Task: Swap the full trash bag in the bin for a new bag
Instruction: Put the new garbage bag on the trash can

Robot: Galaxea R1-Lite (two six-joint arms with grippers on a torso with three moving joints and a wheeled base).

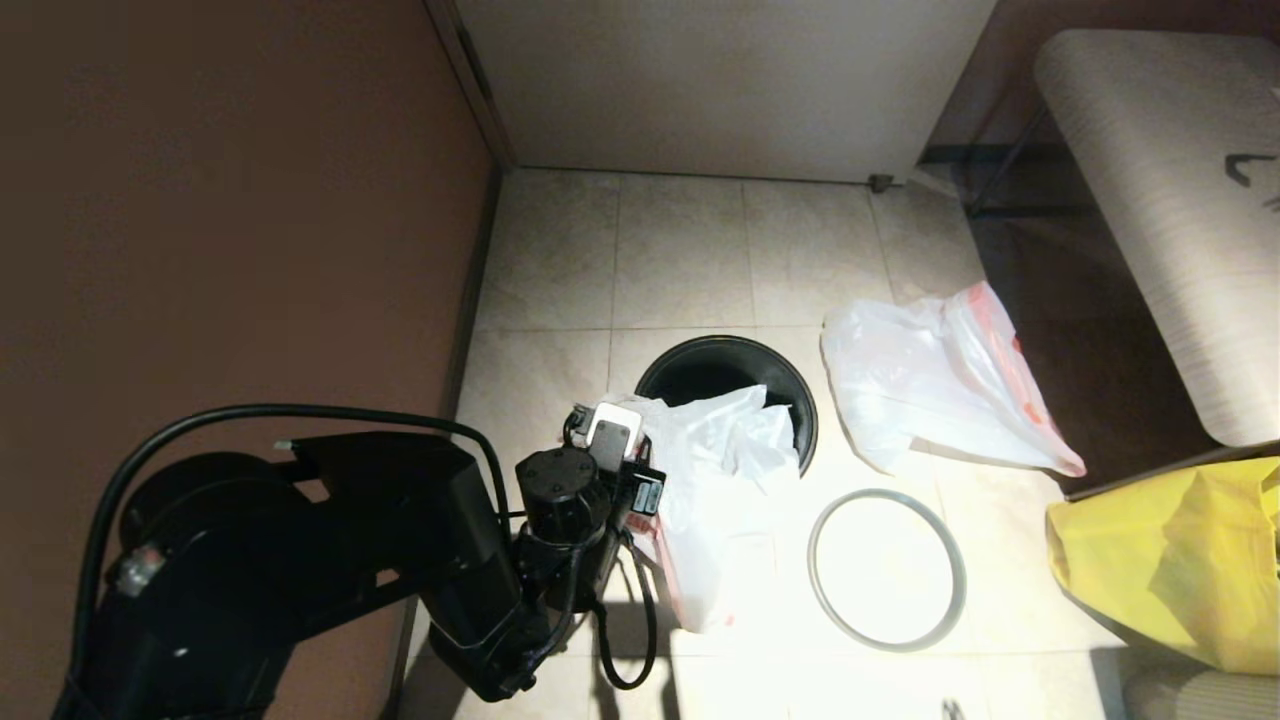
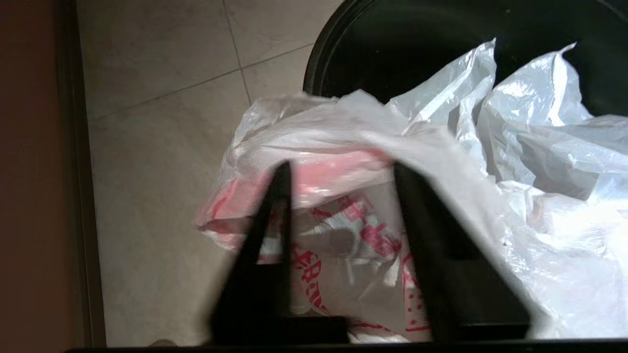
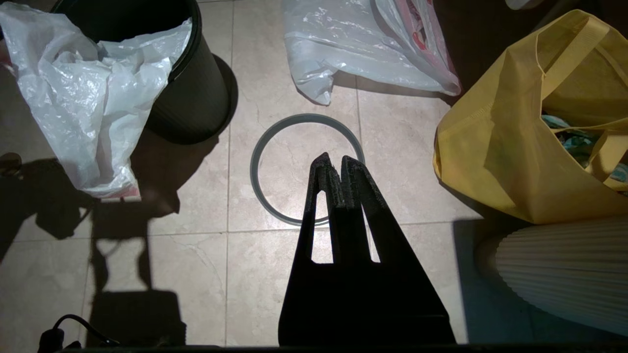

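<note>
The black bin [image 1: 700, 372] stands on the tiled floor with no hoop on it. A thin white bag with a red-pink edge, the new bag [image 1: 715, 470], lies over the bin's near rim and hangs outside down to the floor. My left gripper [image 2: 339, 169] is at that near rim. Its fingers [image 2: 274, 211] stand apart astride the bag's pink band [image 2: 324, 176]. The full trash bag [image 1: 930, 390] lies on the floor to the right of the bin. My right gripper [image 3: 335, 159] is shut and empty above the grey hoop [image 3: 253, 166].
The grey hoop [image 1: 812, 560] lies flat on the floor right of the bin. A big yellow bag [image 1: 1180, 560] stands at the right, with a ribbed beige seat [image 1: 1160, 200] in front of it. A brown wall [image 1: 230, 200] runs close along the left.
</note>
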